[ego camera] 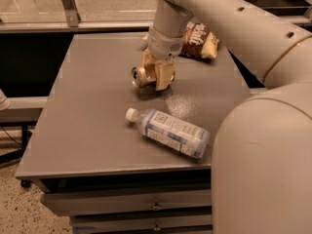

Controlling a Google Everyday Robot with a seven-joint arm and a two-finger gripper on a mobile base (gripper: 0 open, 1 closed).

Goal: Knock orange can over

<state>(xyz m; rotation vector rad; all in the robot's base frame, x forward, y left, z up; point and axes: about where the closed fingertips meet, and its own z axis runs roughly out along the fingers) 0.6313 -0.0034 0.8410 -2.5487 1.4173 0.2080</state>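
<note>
Item: orange can (140,76). We are logging it at the far middle of the table (87,111), tipped well off upright, with its silver top facing left and toward the camera. Its body is lying right against the gripper (157,79). We are not able to tell whether it is resting on the tabletop or hanging just above it.

Item: gripper. We are finding it low over the table at the end of the arm (234,18), pointing downward and touching the can's right side. We cannot tell whether it is clasping the can, letting go of it or only pressing against it.

Handling notes. We are judging the can light and its thin metal wall stiff enough for a push, though it would dent under a hard squeeze. The smooth round side is likely slippery, and it will roll freely once it is down on the flat top. For tipping, we are favouring a sideways push high on the wall near the rim. For holding, we are favouring a hold across the mid-body.

Also present. A clear plastic bottle (173,133) is lying on its side nearer the front edge, apart from the can. A snack bag (197,40) is lying at the back right, partly behind the arm.
</note>
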